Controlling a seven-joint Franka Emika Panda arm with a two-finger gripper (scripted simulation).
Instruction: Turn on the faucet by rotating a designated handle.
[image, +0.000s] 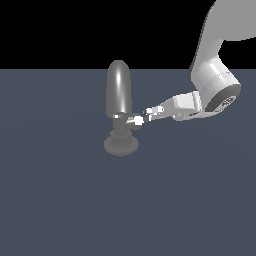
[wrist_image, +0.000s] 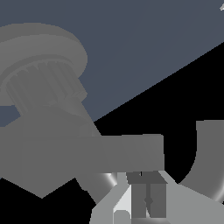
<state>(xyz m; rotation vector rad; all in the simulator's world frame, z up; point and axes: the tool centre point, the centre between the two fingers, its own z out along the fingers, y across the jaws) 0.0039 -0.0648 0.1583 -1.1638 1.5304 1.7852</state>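
The grey faucet (image: 119, 90) stands on the dark floor, with a tall bullet-shaped spout over a short neck and a round flared base (image: 121, 145). The handle (image: 136, 120), a short silver stub with a white tip, sticks out from the neck toward the exterior view's right. My gripper (image: 148, 115) comes in from that side, its fingertips right at the handle's tip. In the wrist view the handle (wrist_image: 118, 151) is a grey bar just past my gripper (wrist_image: 146, 188), whose pads sit together, shut on nothing. The ridged neck and base (wrist_image: 41, 52) show beyond.
The flat dark blue-grey floor (image: 60, 200) spreads all around the faucet. My white arm (image: 215, 80) reaches down from the upper right of the exterior view. A curved grey piece (wrist_image: 205, 157) shows beside the fingers in the wrist view.
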